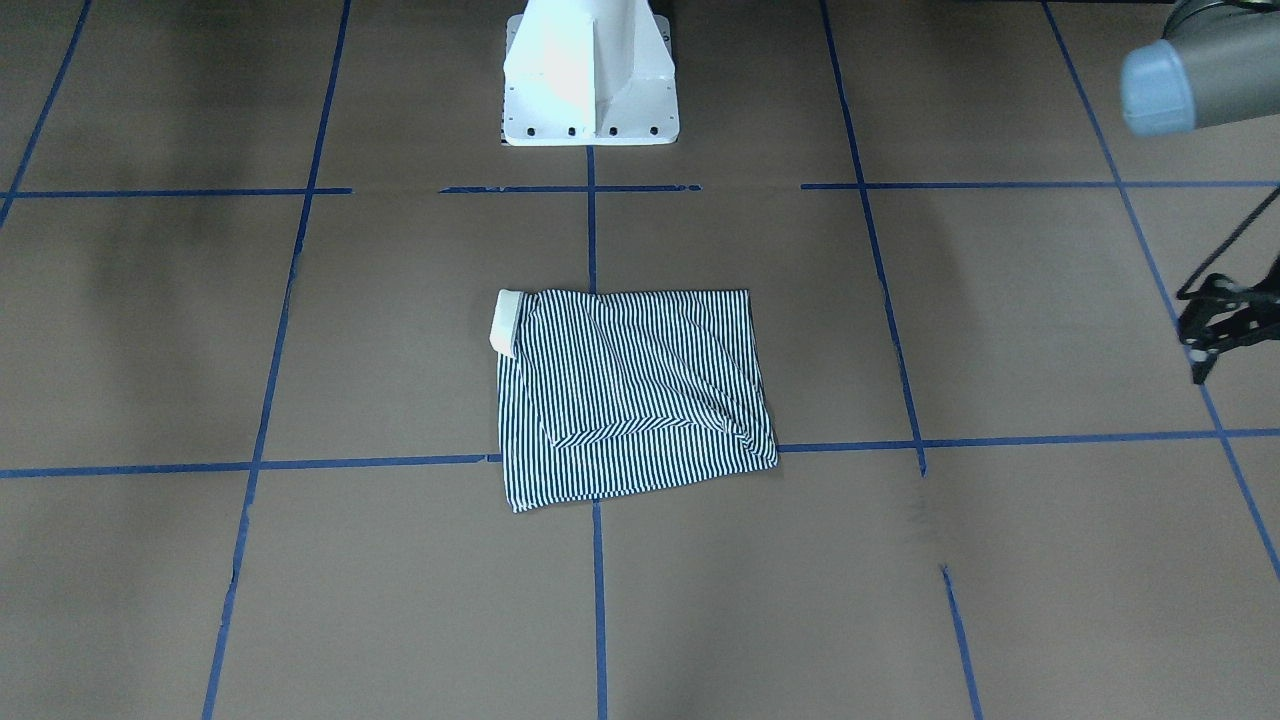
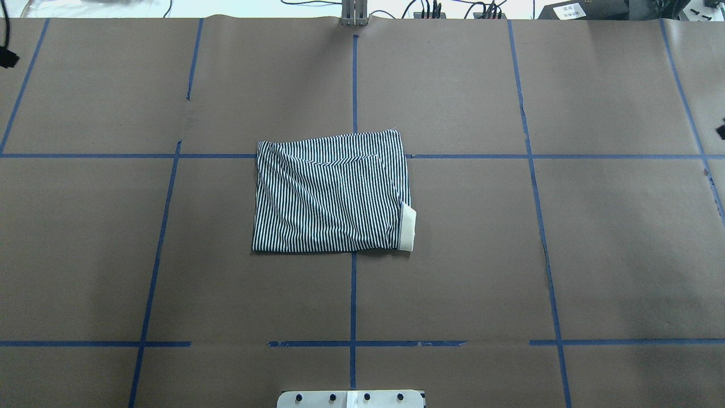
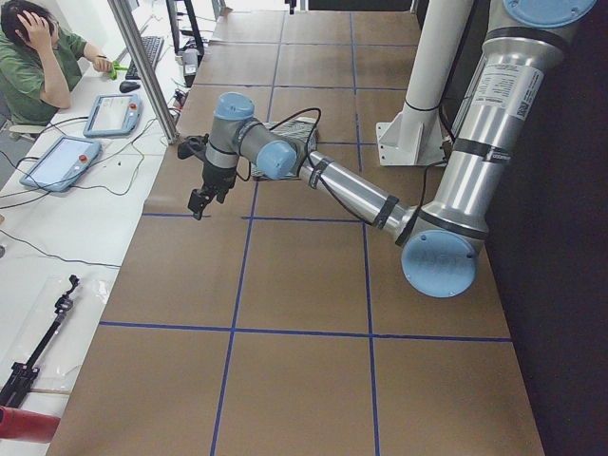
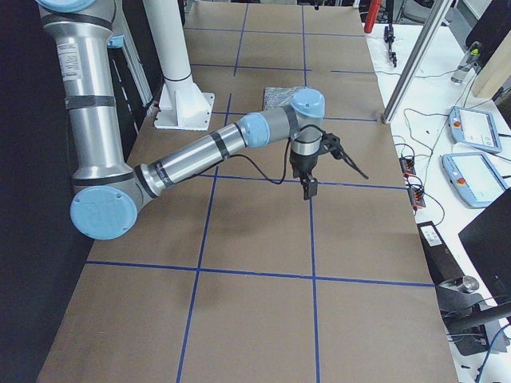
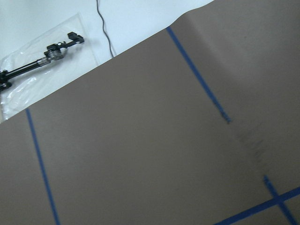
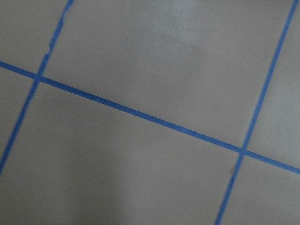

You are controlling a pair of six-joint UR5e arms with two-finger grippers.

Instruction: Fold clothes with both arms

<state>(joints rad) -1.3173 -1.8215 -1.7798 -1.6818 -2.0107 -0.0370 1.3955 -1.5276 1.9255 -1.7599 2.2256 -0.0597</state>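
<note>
Polo shirt (image 2: 328,192) at mid-frame in overhead view, folded to compact rectangle, flat on table (image 2: 566,255). Cream collar (image 2: 408,226) peeks out at its lower right corner. Few creases across top layer.

My left gripper (image 3: 198,204) hangs in upper left of left-side view, over bare paper, well apart from shirt. Nothing seen in it; jaws stand wide open.

My right gripper (image 4: 308,188) off to opposite side, nothing seen in it, jaw gap unreadable.

Judgement: folding looks done or nearly so. At most smoothing creases and tucking collar left.
</note>
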